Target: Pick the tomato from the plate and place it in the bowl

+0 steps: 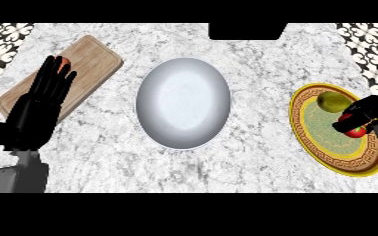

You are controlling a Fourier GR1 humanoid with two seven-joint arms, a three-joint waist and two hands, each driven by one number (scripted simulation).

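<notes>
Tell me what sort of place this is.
Most likely a kitchen counter: a marble-look worktop holds a wooden cutting board, a big white bowl, and a yellow-rimmed plate with a tomato and a green fruit on it.

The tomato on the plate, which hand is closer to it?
Right. The right hand is curled round the tomato on the plate; the left hand rests open, far across the counter.
</notes>
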